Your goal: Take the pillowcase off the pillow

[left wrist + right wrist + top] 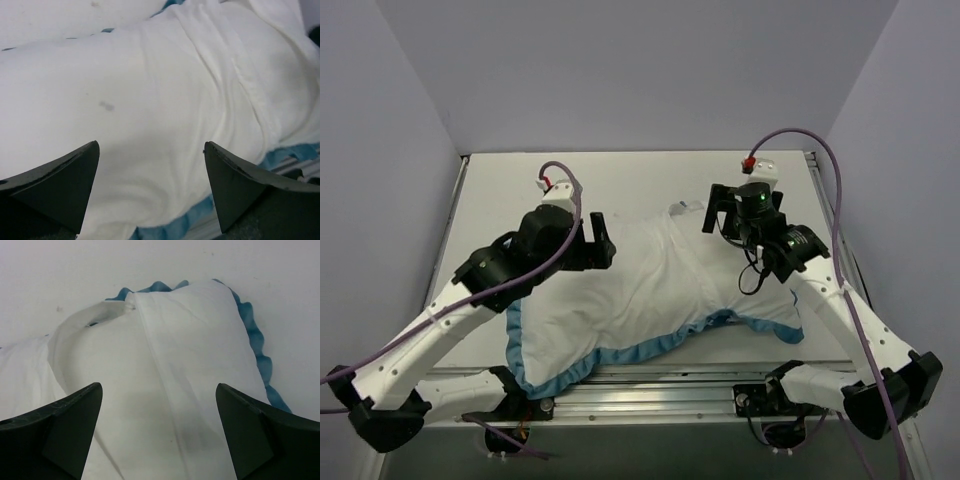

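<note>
Seemingly partway: pillowcase (200,340) turned white-side-out, pillow (100,90) not yet clearly free of it. Left gripper (150,146) and right gripper (159,386) jaws spread, pinching nothing. Left to do: pulling them apart.

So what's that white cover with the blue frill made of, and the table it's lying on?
The pillowcase looks like thin woven cloth, probably cotton or a blend: matte white, softly creased, with a stitched seam. Its frill seems similar fabric in blue, gathered into ripples. The table looks hard, smooth and matte pale grey; painted board or laminate, I can't tell.
</note>
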